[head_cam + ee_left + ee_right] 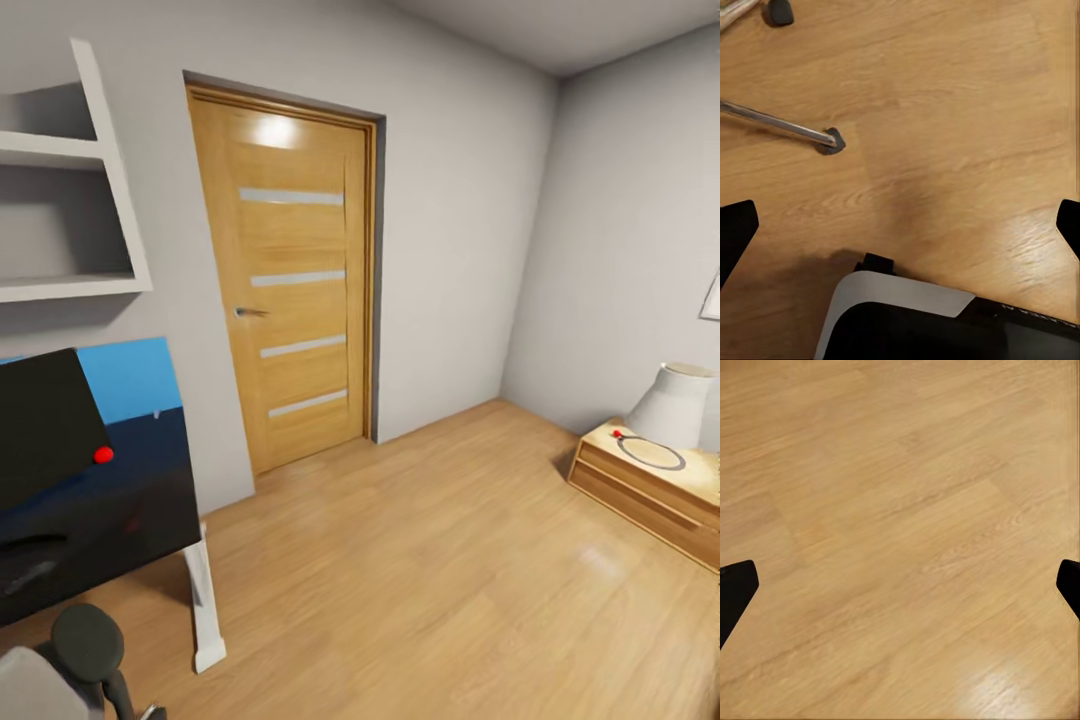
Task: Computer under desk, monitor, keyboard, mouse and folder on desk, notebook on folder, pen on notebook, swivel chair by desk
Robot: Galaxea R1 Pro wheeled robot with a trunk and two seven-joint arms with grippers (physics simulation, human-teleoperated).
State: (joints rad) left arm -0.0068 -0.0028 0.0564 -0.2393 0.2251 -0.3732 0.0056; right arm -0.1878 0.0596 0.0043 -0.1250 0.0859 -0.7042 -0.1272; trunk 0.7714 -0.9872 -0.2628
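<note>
Black desk, one monitor, one wooden door, left tool and right tool wide open, empty.

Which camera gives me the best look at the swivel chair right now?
None shows it whole. The head view catches a black armrest and a grey corner of the swivel chair beside the desk. The left wrist view shows a chrome base leg with a castor on the floor. The right wrist view shows floor.

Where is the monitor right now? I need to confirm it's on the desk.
In the head view the monitor is at the left edge, on the black desk, below the white wall shelf and left of the wooden door.
</note>
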